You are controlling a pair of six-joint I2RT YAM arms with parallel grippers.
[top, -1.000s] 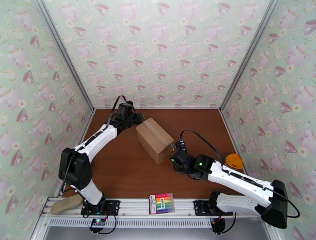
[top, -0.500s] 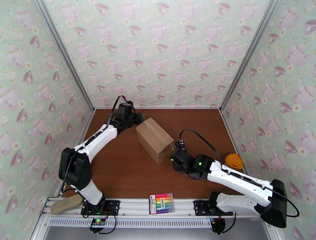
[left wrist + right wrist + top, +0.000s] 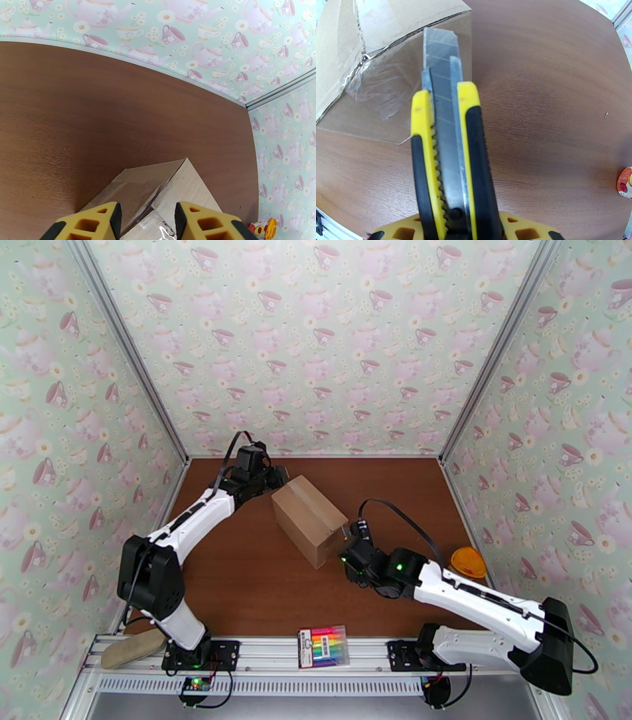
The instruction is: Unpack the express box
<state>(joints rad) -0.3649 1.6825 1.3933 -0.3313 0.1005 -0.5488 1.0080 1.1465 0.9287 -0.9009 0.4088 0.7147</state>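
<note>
Express box: the express box [image 3: 308, 518] is sitting near the middle of the brown table [image 3: 237, 587], turned at an angle, its flaps lying down and its long side running from far-left to near-right.
Left pincer: the left gripper [image 3: 146, 215] is reaching over the box's far-left end; its yellow fingers [image 3: 89, 221] are standing apart with the cardboard edge showing in the gap, and I cannot tell whether they are pressing on it.
Right pincer: the right gripper [image 3: 349, 546] is sitting just beside the box's near-right end, clamping a yellow-and-black utility knife [image 3: 450, 158] by its handle.
Blade: the blade [image 3: 441, 59] is sticking out and pointing at the box's end face; in the right wrist view it is overlapping the box's edge, and contact cannot be told.
Tape: a wrinkled strip of clear tape [image 3: 379, 87] is hanging loose over that end face, left of the blade.
Near rail: a marker pack [image 3: 324, 646] in rainbow colours is lying on the rail between the two arm bases, well apart from the box.
Right side: a small orange-capped container [image 3: 468, 562] is standing by the right wall, beyond the right arm's forearm.
Left corner: a tan oblong thing [image 3: 133, 648] is lying at the rail's left end, beside the left arm's base.
</note>
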